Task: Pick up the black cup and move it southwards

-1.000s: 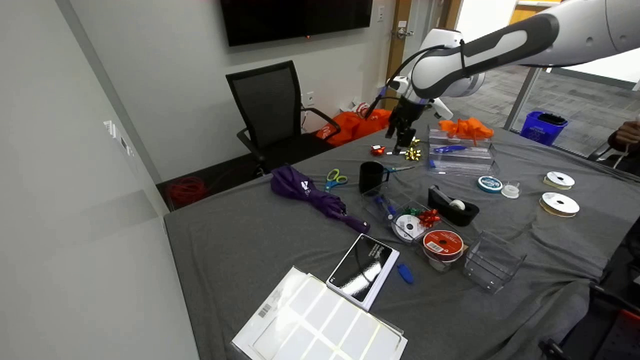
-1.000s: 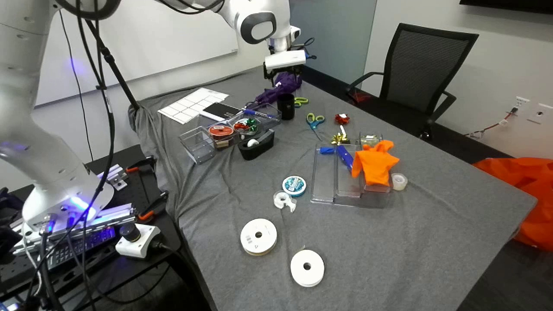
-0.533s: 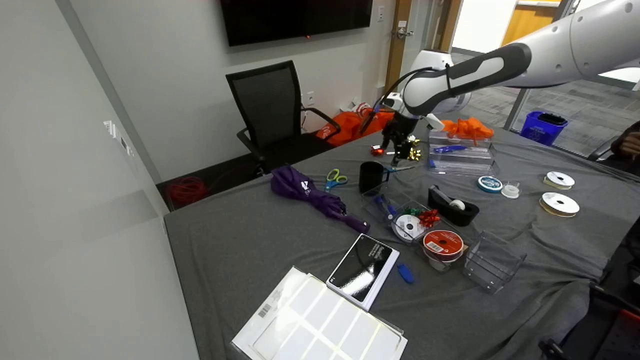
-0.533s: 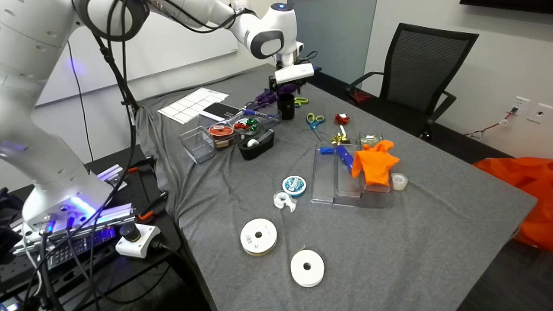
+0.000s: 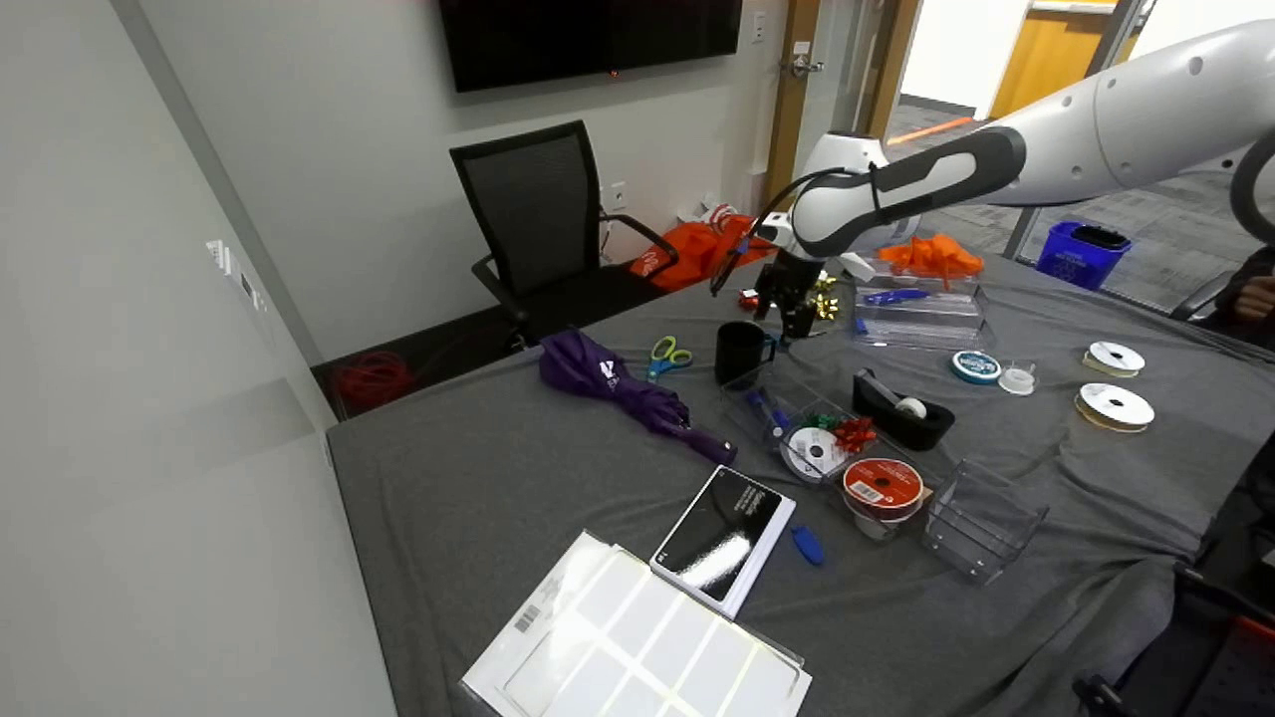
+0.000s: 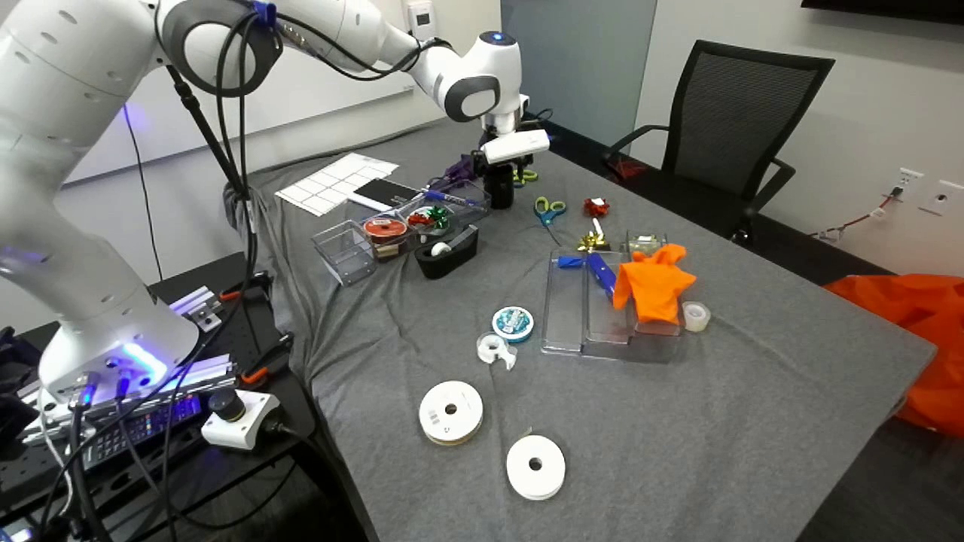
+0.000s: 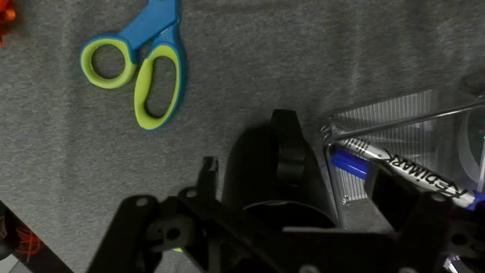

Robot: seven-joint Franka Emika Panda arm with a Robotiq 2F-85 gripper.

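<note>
The black cup [image 5: 739, 354] stands upright on the grey cloth. It also shows in an exterior view [image 6: 500, 194], partly hidden by the gripper. In the wrist view the cup [image 7: 246, 170] has its handle [image 7: 290, 151] toward the top of the picture, and its open mouth is partly covered by the gripper. My gripper [image 7: 295, 170] is open, its fingers spread to the two sides of the cup. The left finger [image 7: 207, 176] is over cloth, the right one over a clear bin. In an exterior view the gripper [image 5: 784, 324] is low, at the cup's handle side.
The clear bin [image 7: 405, 122] with a marker [image 7: 420, 172] stands right beside the cup. Blue-green scissors [image 7: 153, 21] lie near the handle. A purple umbrella [image 5: 618, 388], a tape dispenser [image 5: 901, 418] and a clear tray [image 6: 565, 331] are also on the table.
The arm has come down, and the gripper has dropped to the cup's height. The cup and the other things have not moved.
</note>
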